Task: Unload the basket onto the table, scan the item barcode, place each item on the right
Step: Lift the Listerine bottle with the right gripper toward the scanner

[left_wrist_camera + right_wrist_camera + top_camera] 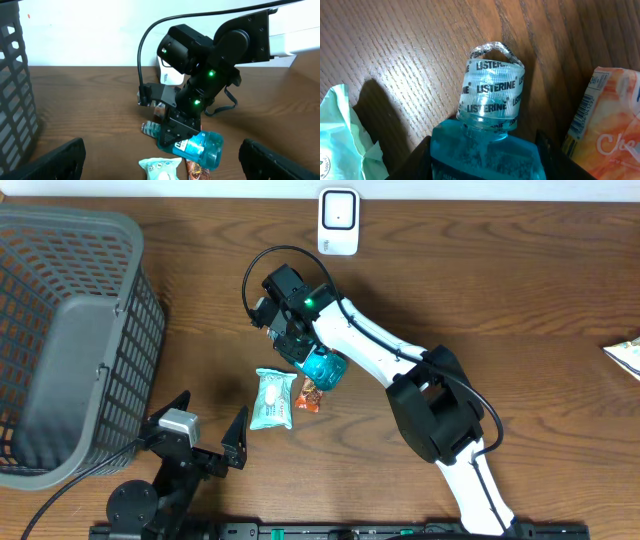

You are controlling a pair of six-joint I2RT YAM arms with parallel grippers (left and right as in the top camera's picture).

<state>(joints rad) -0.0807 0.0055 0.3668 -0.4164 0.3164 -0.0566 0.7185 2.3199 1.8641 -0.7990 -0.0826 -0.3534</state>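
Right pincer (pixel 485 161): partly closed, dark fingers (pixel 415 162) pressed against both shoulders of the mouthwash bottle (pixel 324 367). Pinching it just below the neck.

Mouthwash bottle: clear blue, mid-table, well short of the white scanner (pixel 338 221) at the far edge. Cap (pixel 491 95) wrapped in a printed seal, pointing away from the wrist over bare wood. Cannot tell whether resting on the table (pixel 500 290) or raised off it.

Left pincer (pixel 214 406): spread fully wide, gripping nothing, touching nothing, near the table's front edge beside the basket.

Pale green packet (pixel 271 399): flat on the wood, just beside the bottle, between it and the left pincer.

Orange packet (pixel 310 395): beside the bottle's base, barcode strip visible in the right wrist view.

Basket (pixel 40 240): grey mesh, at the left end of the table; mesh walls and solid grey floor in view.
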